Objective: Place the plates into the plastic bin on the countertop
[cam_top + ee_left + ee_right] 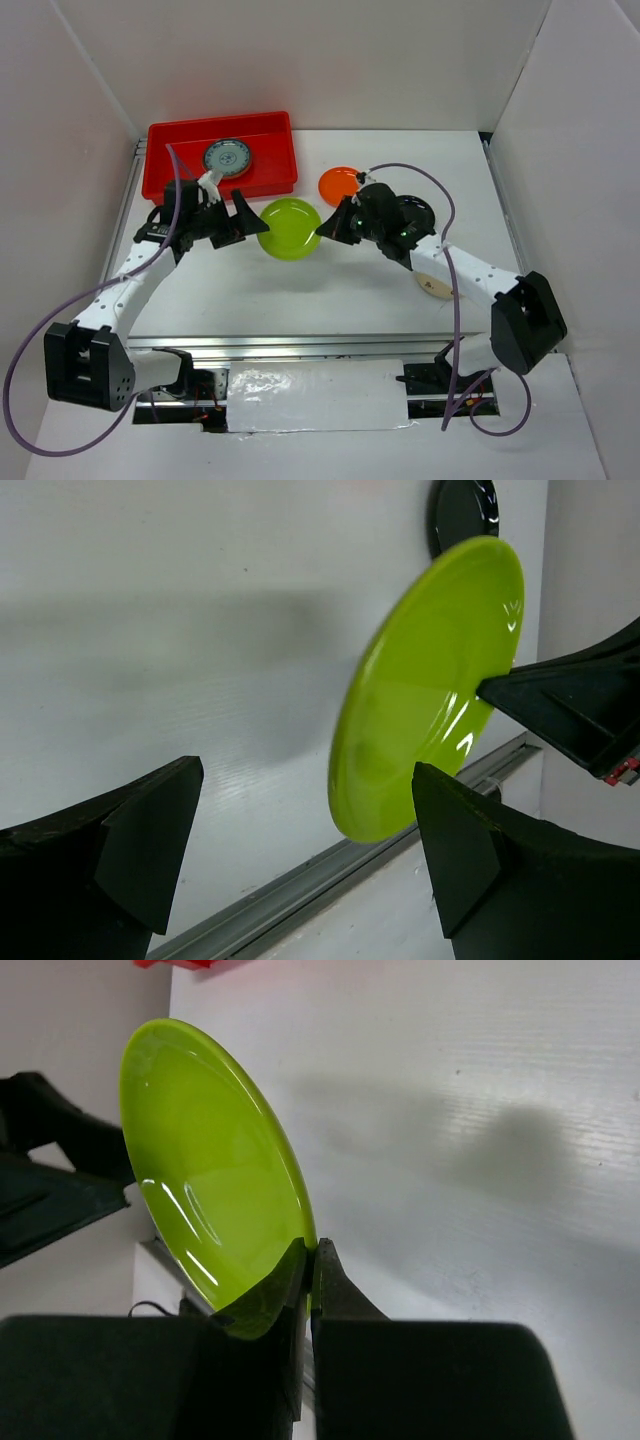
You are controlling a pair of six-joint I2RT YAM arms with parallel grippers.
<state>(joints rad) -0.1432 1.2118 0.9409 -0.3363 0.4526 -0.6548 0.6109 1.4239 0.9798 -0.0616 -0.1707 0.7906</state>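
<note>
The right tool (310, 1260) is pinched narrow on the rim of the green plate (205, 1175), one finger on each face, and holds it tilted between the two arms, clear of the counter (300, 300). The left tool (305, 780) faces it from the other side, spread wide and gripping nothing. The plate's far edge lies just at one of its fingers, but whether the rim is inside the opening I cannot tell. This looks like a hand-over from right to left, with the left side yet to close.

Beyond the left tool, at the back left corner, sits the red bin (165, 135). One blue-grey patterned plate (228, 158) lies flat in it, so that piece counts as done.

Out on the counter, an orange plate (338, 186) lies just behind the right tool. A black plate (420, 210) is partly hidden under the right arm, and a cream plate (434, 288) shows beside that arm nearer the front. No other plates are visible here.

By my reading the job is early: one in, one in the air, at least three waiting.
</note>
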